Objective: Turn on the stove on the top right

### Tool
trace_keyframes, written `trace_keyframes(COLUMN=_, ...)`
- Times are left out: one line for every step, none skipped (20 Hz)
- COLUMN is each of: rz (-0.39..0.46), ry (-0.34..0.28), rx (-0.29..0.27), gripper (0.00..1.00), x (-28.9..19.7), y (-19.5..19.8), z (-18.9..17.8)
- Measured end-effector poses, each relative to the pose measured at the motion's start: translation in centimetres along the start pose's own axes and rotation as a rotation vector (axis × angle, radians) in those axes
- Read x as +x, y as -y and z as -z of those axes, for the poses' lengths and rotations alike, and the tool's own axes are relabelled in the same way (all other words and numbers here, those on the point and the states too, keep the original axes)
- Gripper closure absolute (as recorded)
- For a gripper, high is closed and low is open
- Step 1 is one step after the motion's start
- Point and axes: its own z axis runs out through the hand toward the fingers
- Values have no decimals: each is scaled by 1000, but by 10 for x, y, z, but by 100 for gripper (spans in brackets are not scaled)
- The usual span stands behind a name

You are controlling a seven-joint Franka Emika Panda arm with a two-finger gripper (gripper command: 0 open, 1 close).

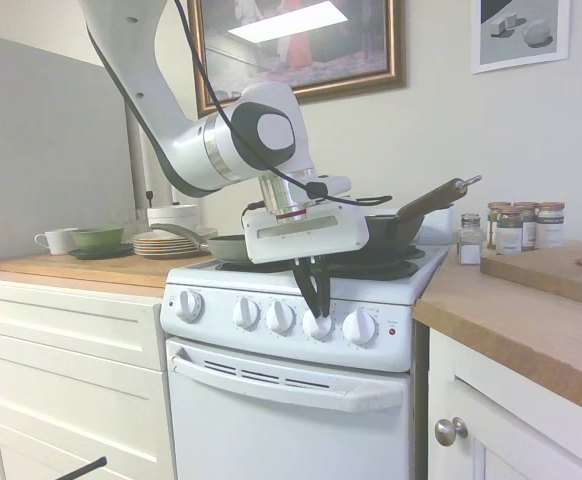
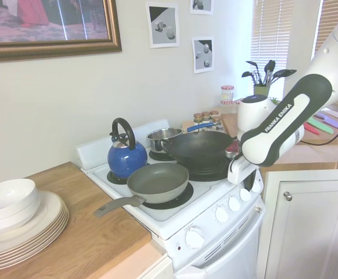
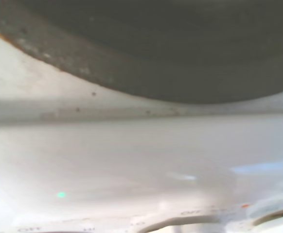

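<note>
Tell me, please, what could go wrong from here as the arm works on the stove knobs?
1. The claw sits on the fourth knob of five closely spaced knobs; the neighbouring fifth knob is close, so the wrong burner might be switched on.
2. A dark wok and a grey frying pan rest on burners; heating one by mistake could scorch it.
3. The wok handle juts out near the wrist and could be bumped.

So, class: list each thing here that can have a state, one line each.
gripper: closed on the fourth knob from the left
stove: oven door shut
cabinet door: shut
blue kettle: upright on back burner
spice jars: lidded
</note>
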Motion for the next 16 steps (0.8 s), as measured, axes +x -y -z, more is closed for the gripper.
trace_keyframes(rz=2, ry=1, rx=0, gripper=100, x=0, y=1, z=0)
trace_keyframes(rz=2, ry=1, rx=-1, gripper=100, x=-1, y=1, z=0)
trace_keyframes(rz=3, ry=1, rx=-1, gripper=100, x=-1, y=1, z=0)
trace_keyframes(rz=3, ry=2, rx=-1, gripper=100, x=-1, y=1, z=0)
trace_keyframes(rz=2, ry=2, rx=-1, gripper=100, x=-1, y=1, z=0)
trace_keyframes(rz=4, ry=3, rx=0, gripper=100, x=-2, y=2, z=0)
trace_keyframes(rz=6, ry=4, rx=-1, gripper=100, x=-2, y=3, z=0)
trace_keyframes(rz=8, ry=3, rx=0, gripper=100, x=-3, y=4, z=1)
trace_keyframes(rz=11, ry=3, rx=0, gripper=100, x=-3, y=5, z=2)
trace_keyframes(rz=13, ry=3, rx=1, gripper=100, x=-4, y=7, z=3)
trace_keyframes(rz=15, ry=4, rx=1, gripper=100, x=-6, y=9, z=4)
trace_keyframes(rz=19, ry=8, rx=-1, gripper=100, x=-8, y=13, z=4)
trace_keyframes(rz=23, ry=12, rx=-2, gripper=100, x=-11, y=16, z=4)
trace_keyframes(rz=24, ry=15, rx=-1, gripper=100, x=-14, y=19, z=3)
trace_keyframes(rz=20, ry=17, rx=0, gripper=100, x=-15, y=21, z=3)
trace_keyframes(rz=16, ry=18, rx=0, gripper=100, x=-15, y=21, z=3)
